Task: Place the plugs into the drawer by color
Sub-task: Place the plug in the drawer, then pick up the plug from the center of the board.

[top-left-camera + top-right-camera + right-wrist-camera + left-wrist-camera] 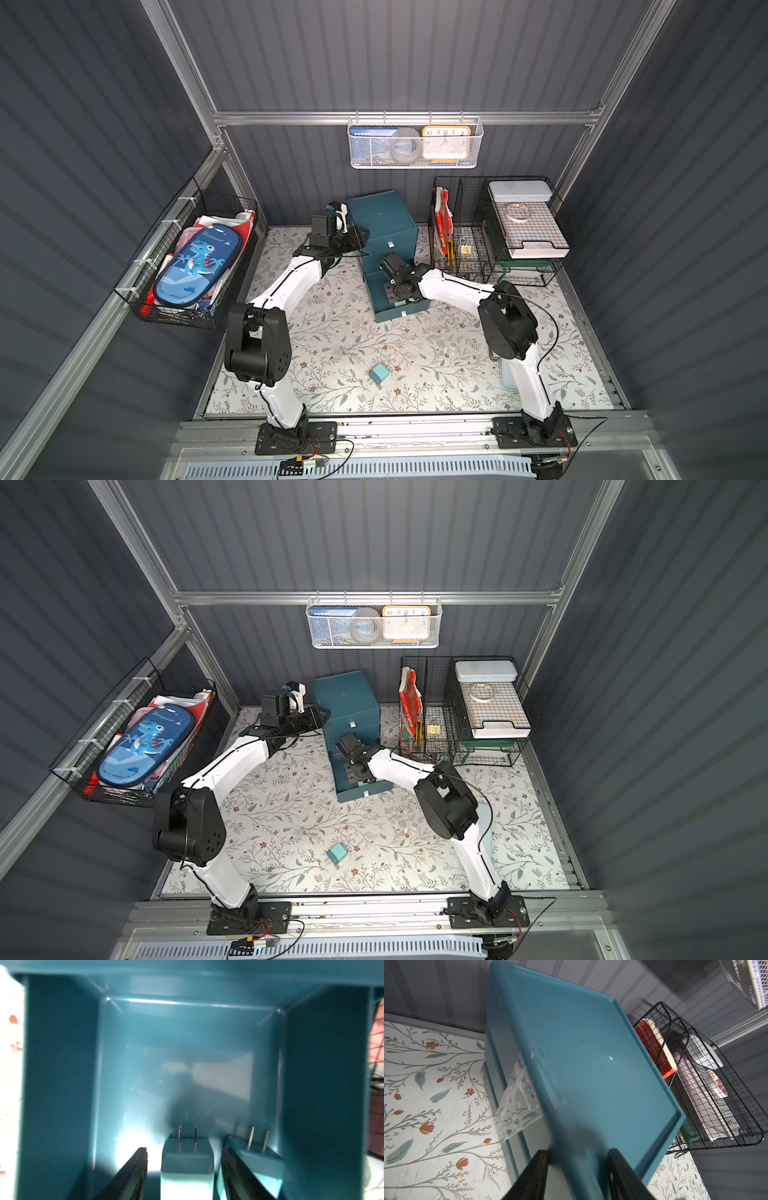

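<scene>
The dark teal drawer [380, 216] [345, 694] stands at the back of the mat, with a lower drawer [415, 306] pulled out. My left gripper [356, 240] [576, 1155] reaches in from the left and is shut on the cabinet's top edge [591, 1053]. My right gripper [392, 291] [184, 1150] is down inside the pulled-out drawer [62, 1064], open. A pale plug [187, 1155] stands between its fingers, prongs pointing away, with a gap on one side. A second plug [257, 1155] stands right beside it. One mint plug [379, 372] [336, 852] lies alone on the floral mat.
Black wire organizers [498, 232] stand right of the cabinet. A wire basket with a dinosaur pencil case [195, 266] hangs on the left wall. A white mesh basket [415, 143] hangs on the back wall. Clear tape [519, 1095] peels from the cabinet's side.
</scene>
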You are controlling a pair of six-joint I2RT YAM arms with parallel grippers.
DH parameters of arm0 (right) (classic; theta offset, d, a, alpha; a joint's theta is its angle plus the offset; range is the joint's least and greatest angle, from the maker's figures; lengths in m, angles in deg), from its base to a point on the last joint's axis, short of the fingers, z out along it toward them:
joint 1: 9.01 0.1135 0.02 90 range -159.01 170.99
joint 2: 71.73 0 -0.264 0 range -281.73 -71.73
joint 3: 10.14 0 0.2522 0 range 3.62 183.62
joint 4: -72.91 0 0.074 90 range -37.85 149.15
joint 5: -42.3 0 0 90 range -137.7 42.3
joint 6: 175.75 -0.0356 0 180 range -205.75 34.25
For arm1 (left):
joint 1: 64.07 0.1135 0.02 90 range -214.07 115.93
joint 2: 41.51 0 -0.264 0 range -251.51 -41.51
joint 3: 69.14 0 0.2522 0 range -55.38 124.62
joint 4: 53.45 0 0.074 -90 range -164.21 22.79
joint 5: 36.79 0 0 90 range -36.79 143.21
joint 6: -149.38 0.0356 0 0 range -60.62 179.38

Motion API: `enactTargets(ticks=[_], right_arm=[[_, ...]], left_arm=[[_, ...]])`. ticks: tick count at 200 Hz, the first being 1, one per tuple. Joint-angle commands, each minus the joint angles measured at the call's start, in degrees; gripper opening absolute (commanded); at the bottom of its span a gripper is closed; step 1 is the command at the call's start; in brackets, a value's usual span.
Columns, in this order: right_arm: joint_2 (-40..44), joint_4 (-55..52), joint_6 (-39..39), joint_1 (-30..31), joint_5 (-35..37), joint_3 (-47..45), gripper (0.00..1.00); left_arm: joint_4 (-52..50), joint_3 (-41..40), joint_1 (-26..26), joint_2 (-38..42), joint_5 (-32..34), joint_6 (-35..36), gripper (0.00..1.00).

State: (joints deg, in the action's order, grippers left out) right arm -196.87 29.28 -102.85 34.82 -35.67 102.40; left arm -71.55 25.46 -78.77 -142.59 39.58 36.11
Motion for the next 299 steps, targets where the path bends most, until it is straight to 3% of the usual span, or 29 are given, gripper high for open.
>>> enactTargets(ticks=[1, 24, 55, 96, 150, 299], right_arm=[[6.0, -3.5, 1.8, 0.3, -0.7, 1.7, 0.62], [15.2, -0.2, 2.9, 2.4, -2.2, -7.2, 0.62], [26.1, 6.9, 5.8, 9.9, -1.9, -24.3, 0.62], [30.5, 16.4, 5.7, 21.3, -1.1, -39.1, 0.65], [26.8, 14.9, 6.7, 29.9, 1.6, -40.3, 0.69], [17.4, 13.1, 11.3, 28.6, 5.2, -32.6, 0.72]], left_arm=[[-11.3, -2.2, -2.1, -3.4, -2.7, 2.3, 0.5], [-11.4, -1.9, -2.1, -3.3, -2.1, 2.3, 0.5], [-11.0, -2.3, -2.1, -2.8, -1.2, 2.3, 0.5], [-11.8, -1.4, -2.1, -3.3, -1.1, 2.9, 0.5], [-11.9, -1.6, -2.1, -2.7, -0.2, 2.8, 0.5], [-10.8, -2.7, -2.4, -1.8, 0.0, 2.3, 0.5]])
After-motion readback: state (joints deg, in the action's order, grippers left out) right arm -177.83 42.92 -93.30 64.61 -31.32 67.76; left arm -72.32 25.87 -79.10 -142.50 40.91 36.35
